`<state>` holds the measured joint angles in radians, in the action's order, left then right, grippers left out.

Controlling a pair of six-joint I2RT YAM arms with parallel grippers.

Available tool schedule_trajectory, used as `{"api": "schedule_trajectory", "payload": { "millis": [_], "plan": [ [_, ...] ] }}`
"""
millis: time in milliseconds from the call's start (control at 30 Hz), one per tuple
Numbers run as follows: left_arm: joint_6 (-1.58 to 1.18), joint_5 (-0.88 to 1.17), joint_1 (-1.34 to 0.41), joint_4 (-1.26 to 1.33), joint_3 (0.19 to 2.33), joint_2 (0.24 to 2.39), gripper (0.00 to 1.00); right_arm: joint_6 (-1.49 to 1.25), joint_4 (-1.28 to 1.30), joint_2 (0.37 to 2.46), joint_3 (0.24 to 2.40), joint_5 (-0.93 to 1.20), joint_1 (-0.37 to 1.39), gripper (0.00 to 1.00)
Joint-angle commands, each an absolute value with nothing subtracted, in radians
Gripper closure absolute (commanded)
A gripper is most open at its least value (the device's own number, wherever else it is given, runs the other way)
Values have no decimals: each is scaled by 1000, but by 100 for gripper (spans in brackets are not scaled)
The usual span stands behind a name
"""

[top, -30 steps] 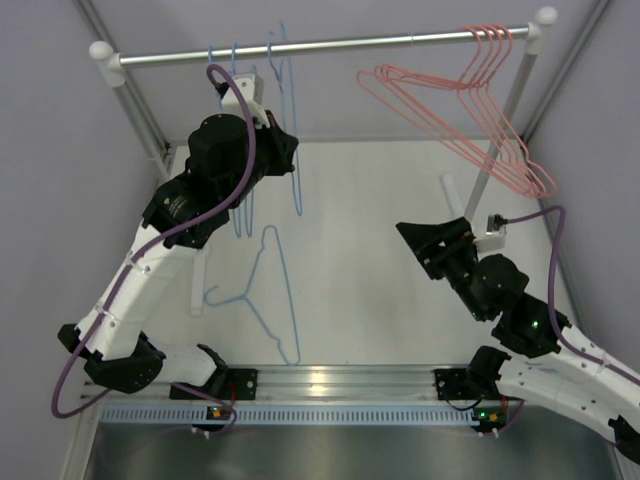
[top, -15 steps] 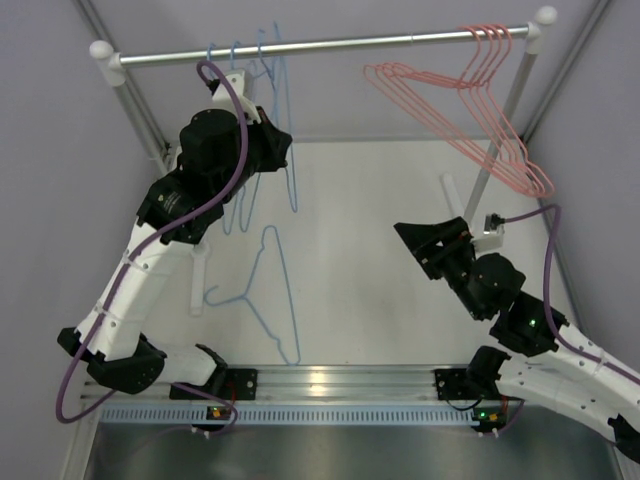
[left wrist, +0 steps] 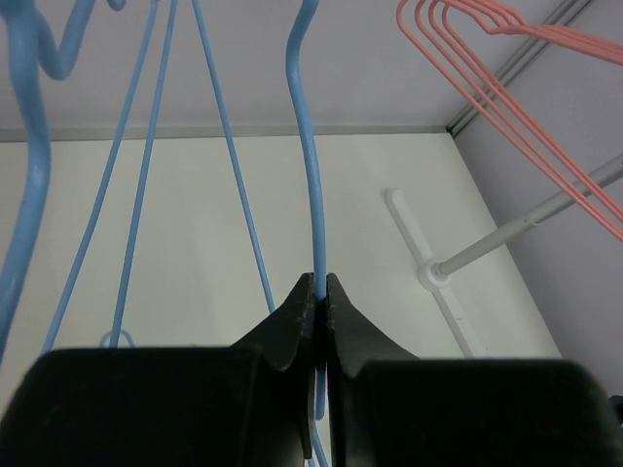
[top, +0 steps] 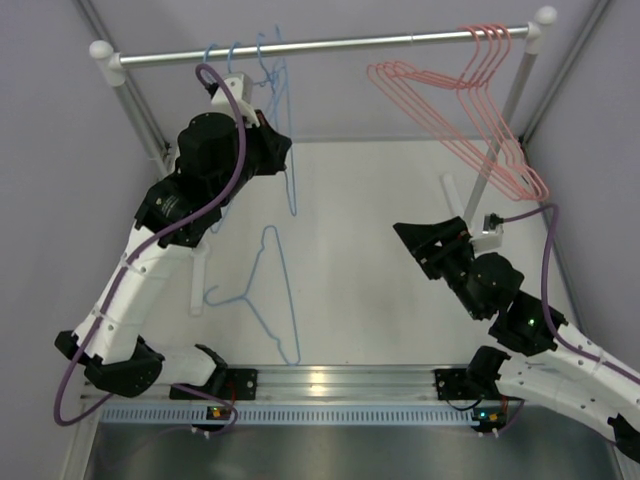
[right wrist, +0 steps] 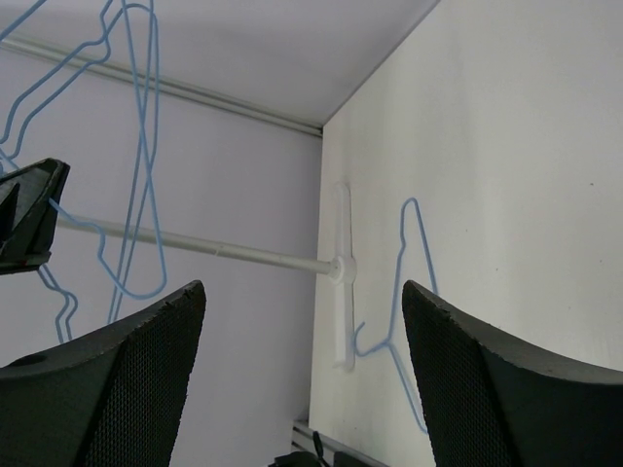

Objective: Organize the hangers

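Note:
My left gripper [top: 284, 152] is shut on the wire of a light blue hanger [top: 292, 190]; the wire [left wrist: 311, 175] runs up from the closed jaws [left wrist: 319, 284]. Its hook reaches the silver rail [top: 350, 43], beside other blue hangers [top: 235, 55] hung at the rail's left end. One blue hanger [top: 270, 290] lies flat on the table, also seen in the right wrist view [right wrist: 409, 253]. Several pink-red hangers [top: 470, 110] hang at the rail's right end. My right gripper [top: 410, 245] is open and empty above the table's right side, its jaws [right wrist: 304, 292] wide apart.
The rail rests on white angled posts, left [top: 135, 105] and right [top: 505, 110], with white feet on the table [top: 197, 285]. A metal strip [top: 330, 380] with both arm bases runs along the near edge. Grey walls close in both sides.
My left gripper has moved slightly left and toward the rail with the blue hanger in it. The pink hangers have swung a little. The right arm has barely moved.

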<state>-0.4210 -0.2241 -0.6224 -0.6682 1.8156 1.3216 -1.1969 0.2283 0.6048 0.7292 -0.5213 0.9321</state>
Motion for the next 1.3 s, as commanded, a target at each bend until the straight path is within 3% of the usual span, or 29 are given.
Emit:
{"api": "schedule_trajectory", "payload": {
  "millis": [0,133,300,800,1000,1267],
  "plan": [
    [-428,-213,-617,-653,1809,1275,93,-1189,235,606,772,-537,943,21],
    [-428,-207,-617,-650,1796,1256,83,-1190,236,606,769,-534,943,21],
    [-425,-199,-617,-650,1784,1230,78,-1192,236,606,765,-534,943,21],
    [-423,-127,-618,-647,1735,1100,73,-1175,236,643,762,-520,945,21],
    [-417,-86,-617,-649,1703,1008,69,-1108,221,773,788,-459,945,20],
    [-440,-89,-617,-650,1657,856,66,-1003,167,1149,899,-463,1074,22]
  ]
}}
